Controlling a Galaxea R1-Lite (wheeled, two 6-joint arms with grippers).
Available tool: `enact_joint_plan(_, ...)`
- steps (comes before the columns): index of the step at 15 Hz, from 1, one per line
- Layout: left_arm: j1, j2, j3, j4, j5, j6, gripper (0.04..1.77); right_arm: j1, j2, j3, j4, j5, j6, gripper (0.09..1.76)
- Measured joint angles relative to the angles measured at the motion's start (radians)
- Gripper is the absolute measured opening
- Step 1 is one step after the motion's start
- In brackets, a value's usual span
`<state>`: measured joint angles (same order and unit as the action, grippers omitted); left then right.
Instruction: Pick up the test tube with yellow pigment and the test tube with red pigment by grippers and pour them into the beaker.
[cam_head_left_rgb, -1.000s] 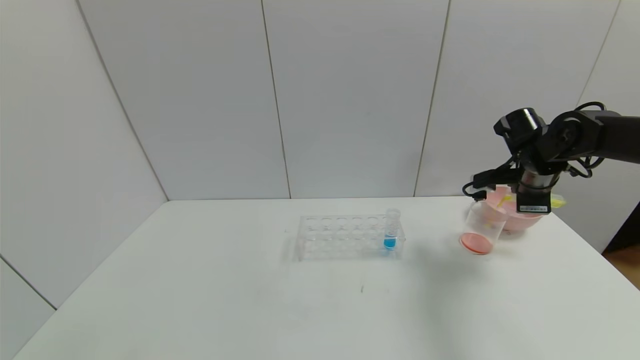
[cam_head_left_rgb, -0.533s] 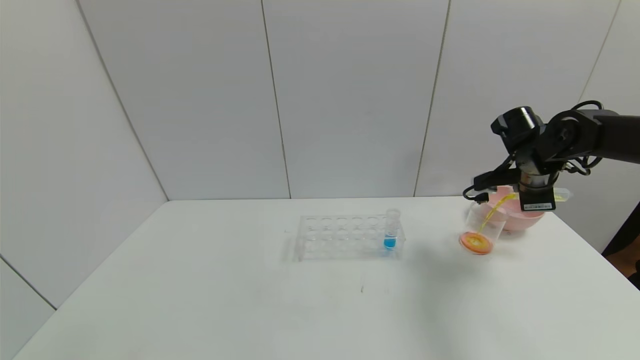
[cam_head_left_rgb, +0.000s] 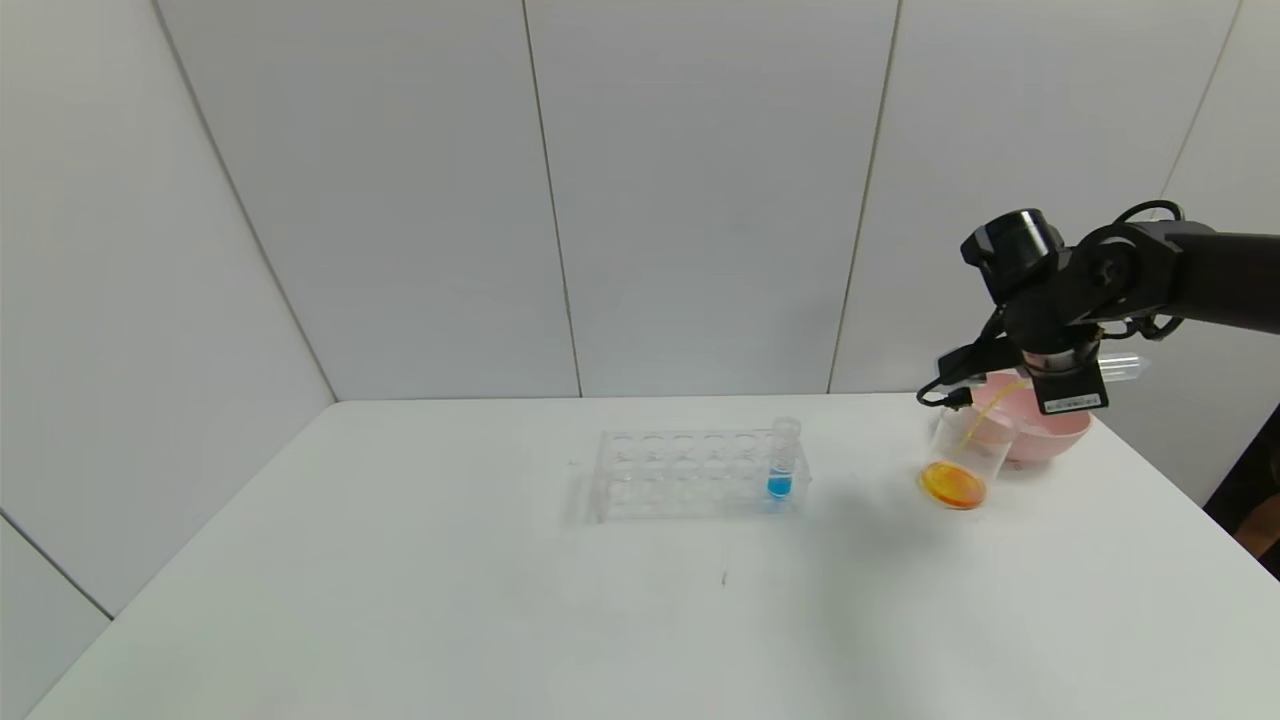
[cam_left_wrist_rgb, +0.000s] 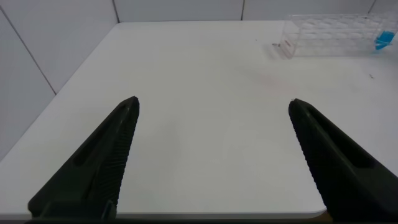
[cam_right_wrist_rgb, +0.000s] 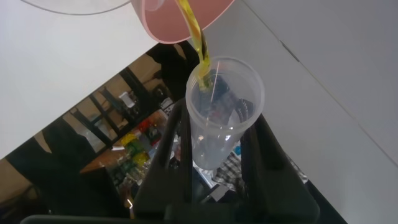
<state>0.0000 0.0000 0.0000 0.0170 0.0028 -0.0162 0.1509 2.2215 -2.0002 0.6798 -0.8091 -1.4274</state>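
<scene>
My right gripper (cam_head_left_rgb: 1062, 378) is shut on the test tube with yellow pigment (cam_head_left_rgb: 1120, 368) and holds it tipped above the beaker (cam_head_left_rgb: 962, 455). A thin yellow stream (cam_head_left_rgb: 985, 408) runs from the tube's mouth into the beaker, which holds orange liquid at its bottom. In the right wrist view the nearly empty tube (cam_right_wrist_rgb: 225, 106) sits between the black fingers (cam_right_wrist_rgb: 177, 134). The test tube with red pigment is out of view. My left gripper (cam_left_wrist_rgb: 212, 104) is open and empty over the table's near left part.
A pink bowl (cam_head_left_rgb: 1050, 432) stands right behind the beaker at the table's far right. A clear tube rack (cam_head_left_rgb: 680, 478) sits mid-table with a blue-liquid tube (cam_head_left_rgb: 781, 465) at its right end. The table's right edge is close to the bowl.
The right gripper has risen slightly and shifted left, tipping the tube further. Yellow liquid has run out of the tube, and the beaker's liquid has turned from pink-red to orange.
</scene>
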Motion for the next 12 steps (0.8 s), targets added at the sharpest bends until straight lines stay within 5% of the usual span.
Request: enact_joint_plan(12,0.0,0.0,0.0,0.0,0.0,0.0,1.72,0.04,0.0,0.0,0.006,-0.078,-0.103,0.5)
